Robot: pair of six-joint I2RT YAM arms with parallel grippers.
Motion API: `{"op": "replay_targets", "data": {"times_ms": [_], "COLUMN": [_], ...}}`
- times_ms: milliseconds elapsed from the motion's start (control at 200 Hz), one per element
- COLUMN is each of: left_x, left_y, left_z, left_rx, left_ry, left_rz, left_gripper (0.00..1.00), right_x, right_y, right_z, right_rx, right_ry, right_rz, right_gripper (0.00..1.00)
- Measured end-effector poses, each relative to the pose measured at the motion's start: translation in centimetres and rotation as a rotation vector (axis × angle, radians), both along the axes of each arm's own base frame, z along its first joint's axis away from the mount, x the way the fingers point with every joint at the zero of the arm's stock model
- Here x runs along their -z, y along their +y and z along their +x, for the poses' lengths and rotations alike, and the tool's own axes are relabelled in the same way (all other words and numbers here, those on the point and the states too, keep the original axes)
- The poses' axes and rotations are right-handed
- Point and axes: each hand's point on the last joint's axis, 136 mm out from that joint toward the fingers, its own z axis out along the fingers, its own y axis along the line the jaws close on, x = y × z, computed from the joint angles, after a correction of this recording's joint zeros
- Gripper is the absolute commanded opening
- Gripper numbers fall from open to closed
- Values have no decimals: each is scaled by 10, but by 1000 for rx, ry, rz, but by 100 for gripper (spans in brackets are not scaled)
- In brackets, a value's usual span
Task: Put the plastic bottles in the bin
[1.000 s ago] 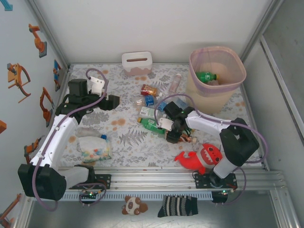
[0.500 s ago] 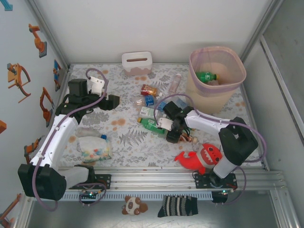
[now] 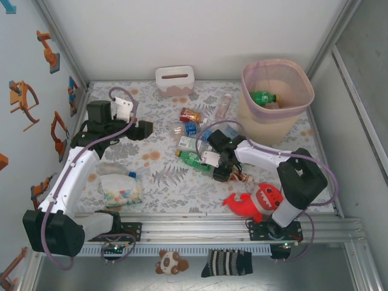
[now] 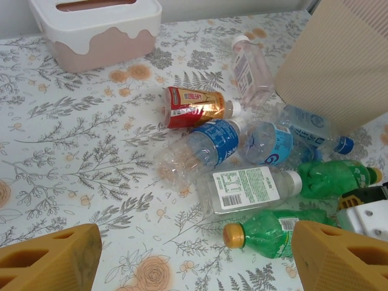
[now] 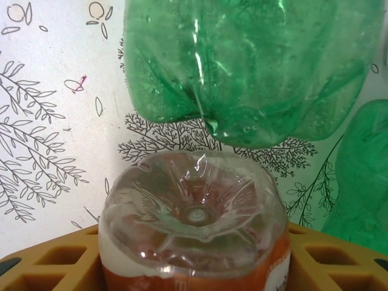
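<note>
The right fingers (image 5: 48,264) have drawn in on the clear orange-labelled bottle (image 5: 194,212) and now pinch its base from both sides. The grasp looks ready to lift toward the bin (image 3: 267,124), well beyond them, where one green bottle (image 3: 262,97) already lies. Against a second ago the right fingers have closed slightly, while the left fingers (image 4: 51,257) stay spread and empty, with other bottles scattered on the surface (image 4: 91,151) ahead of them.

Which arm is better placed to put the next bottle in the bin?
Right. The right gripper is down in the bottle pile with a clear bottle between its fingers, on the side nearest the bin. The left gripper hangs open, away from it.
</note>
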Motion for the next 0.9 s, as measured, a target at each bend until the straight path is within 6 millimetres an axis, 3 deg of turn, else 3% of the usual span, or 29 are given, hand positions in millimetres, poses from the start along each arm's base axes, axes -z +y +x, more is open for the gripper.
{"op": "replay_targets", "data": {"times_ms": [170, 320, 706, 901], "left_x": [-1, -2, -2, -1], "left_y": [0, 0, -1, -1], "left_z": [-1, -1, -1, -2], "left_rx": [2, 2, 6, 7], "left_ry": [-3, -6, -5, -2], "left_rz": [-3, -4, -8, -8], "left_gripper": [81, 81, 81, 81], "right_x": [-11, -41, -171, -243], "right_y": [0, 10, 52, 60], "right_z": [-1, 2, 31, 41], "right_rx": [0, 5, 55, 99], "right_ry": [-3, -42, -229, -343], "right_rz": [10, 86, 394, 533], "right_gripper": [50, 48, 45, 44]}}
